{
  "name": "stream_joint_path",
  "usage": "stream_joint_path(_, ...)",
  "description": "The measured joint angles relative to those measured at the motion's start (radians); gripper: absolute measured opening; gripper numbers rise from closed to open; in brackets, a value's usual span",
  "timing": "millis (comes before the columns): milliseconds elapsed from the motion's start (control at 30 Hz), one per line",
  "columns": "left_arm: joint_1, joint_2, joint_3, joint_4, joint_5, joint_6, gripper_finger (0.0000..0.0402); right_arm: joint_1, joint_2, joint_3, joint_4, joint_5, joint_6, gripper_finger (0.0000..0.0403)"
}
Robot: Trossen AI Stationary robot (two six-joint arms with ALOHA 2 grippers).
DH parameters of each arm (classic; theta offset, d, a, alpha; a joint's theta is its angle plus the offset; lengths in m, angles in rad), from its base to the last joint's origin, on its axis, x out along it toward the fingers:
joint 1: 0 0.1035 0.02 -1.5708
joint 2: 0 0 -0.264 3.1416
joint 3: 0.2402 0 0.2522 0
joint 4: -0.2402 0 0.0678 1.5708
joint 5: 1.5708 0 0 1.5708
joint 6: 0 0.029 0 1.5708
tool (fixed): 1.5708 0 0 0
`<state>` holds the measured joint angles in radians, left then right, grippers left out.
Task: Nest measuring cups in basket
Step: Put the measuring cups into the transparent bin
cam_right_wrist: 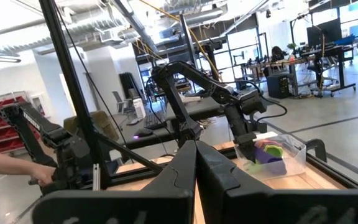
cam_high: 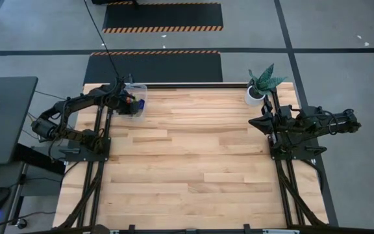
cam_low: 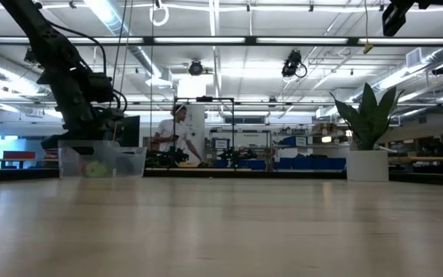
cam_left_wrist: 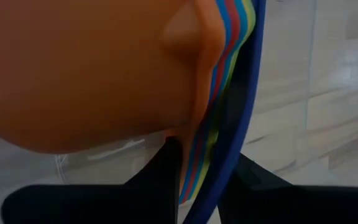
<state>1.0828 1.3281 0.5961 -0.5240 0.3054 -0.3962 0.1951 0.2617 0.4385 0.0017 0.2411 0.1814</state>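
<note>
The clear basket (cam_high: 135, 103) stands at the table's far left corner. My left gripper (cam_high: 127, 99) reaches down into it and is shut on the nested measuring cups (cam_left_wrist: 225, 93). In the left wrist view an orange cup (cam_left_wrist: 79, 68) fills the frame, with blue, red, green and yellow edges and a dark blue edge stacked beside it. In the low view a green cup (cam_low: 94, 169) shows through the basket's wall (cam_low: 125, 161). My right gripper (cam_right_wrist: 196, 158) is shut on nothing and hangs raised at the table's right side (cam_high: 258, 122). My left gripper pinches the stacked walls of the nested cups (cam_left_wrist: 207, 155) between its two fingers. One finger (cam_left_wrist: 163, 177) is on the orange cup's side, the other (cam_left_wrist: 253, 186) outside the dark blue edge. It comes slanting down from above, inside the basket. Whether the cups rest on the basket's floor is hidden.
A white pot with a green plant (cam_high: 256, 93) stands at the far right corner, just beyond the right arm. Bare wooden tabletop (cam_high: 193, 156) lies between the arms. A person (cam_low: 177, 135) is in the room beyond the table.
</note>
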Motion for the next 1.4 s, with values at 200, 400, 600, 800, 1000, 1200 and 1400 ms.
stream_joint_path(200,0.003,0.000,-0.001,0.001,0.013,-0.002,0.0063,0.000,0.000,0.000,0.006,0.000,0.000,0.0016)
stream_joint_path(400,0.022,0.000,-0.002,0.004,0.060,0.000,0.0063,0.000,0.000,0.000,0.006,0.000,0.000,0.0016)
stream_joint_path(600,0.046,0.001,-0.002,0.010,0.124,0.008,0.0063,0.000,0.000,0.000,0.005,0.000,0.000,0.0016)
stream_joint_path(800,0.067,0.002,-0.003,0.021,0.238,0.008,0.0063,0.000,0.000,0.000,0.005,0.000,0.000,0.0016)
stream_joint_path(1000,0.070,0.003,-0.005,0.146,0.402,-0.024,0.0063,0.000,0.000,0.000,0.005,0.000,0.000,0.0016)
stream_joint_path(1200,0.069,0.003,-0.003,0.228,0.409,-0.083,0.0063,0.000,0.000,0.000,0.005,0.000,0.000,0.0016)
stream_joint_path(1400,0.069,0.002,-0.003,0.227,0.479,-0.066,0.0063,0.000,0.000,0.000,0.005,0.000,0.000,0.0016)
